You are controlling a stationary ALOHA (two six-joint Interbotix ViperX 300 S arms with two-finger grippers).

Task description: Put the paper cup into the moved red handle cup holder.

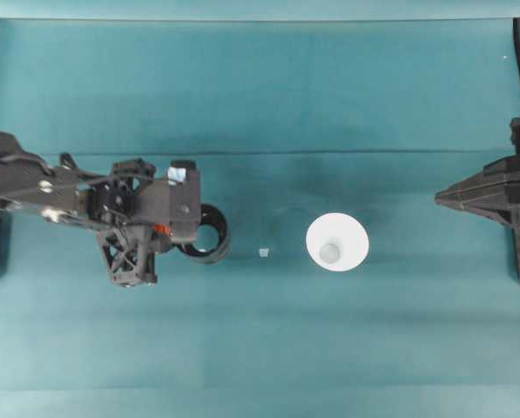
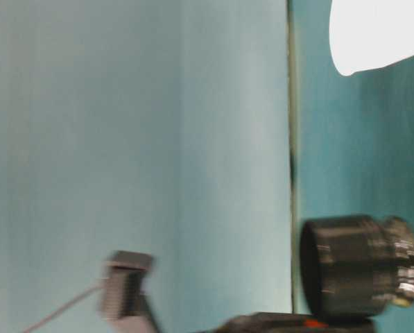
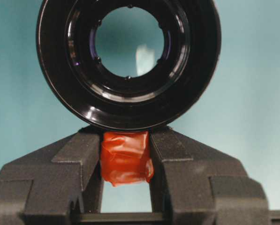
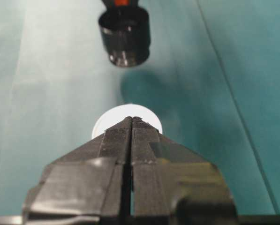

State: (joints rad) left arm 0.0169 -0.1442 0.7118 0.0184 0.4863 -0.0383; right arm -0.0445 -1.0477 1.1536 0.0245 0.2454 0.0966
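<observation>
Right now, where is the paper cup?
In the overhead view the paper cup stands right of centre on the table, apart from the red handle cup holder that the left gripper grips.

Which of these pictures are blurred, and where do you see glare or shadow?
The table-level view is blurred only at the left gripper and the red handle cup holder, and the overexposed paper cup has crisp edges. The left wrist view is sharp, with glossy highlights on the holder's rim. In the right wrist view a dark shadow lies under the holder. The overhead view is evenly lit.
</observation>
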